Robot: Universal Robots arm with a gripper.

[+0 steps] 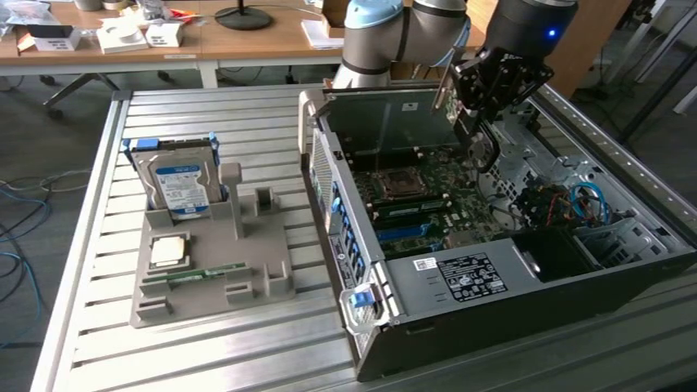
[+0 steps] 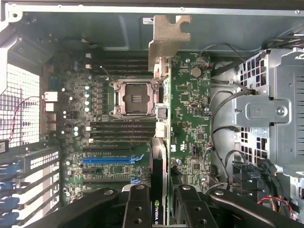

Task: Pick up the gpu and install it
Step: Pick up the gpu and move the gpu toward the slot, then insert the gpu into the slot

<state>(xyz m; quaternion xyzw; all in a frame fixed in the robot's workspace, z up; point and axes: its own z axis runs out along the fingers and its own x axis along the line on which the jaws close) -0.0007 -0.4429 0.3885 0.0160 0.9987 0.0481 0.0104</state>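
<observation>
Confirm end effector [image 2: 161, 209] clamped on gpu [image 2: 159, 166], held edge-on above motherboard [image 2: 190, 104] inside open computer case [image 1: 376, 343], crosswise to blue slot [image 2: 111, 160]. Turn to match slot, bracket [image 2: 168, 38] toward rear grille [image 2: 19, 109]. Lower level and straight, without forcing. Steer clear of loose cables [image 2: 228, 97].

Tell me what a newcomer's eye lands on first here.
The opened computer case dominates the slatted table, its motherboard exposed. Above the motherboard, the gripper clamps the gpu edge-on. At the exterior view's left, a grey holder carries an upright blue-labelled hard drive.
</observation>
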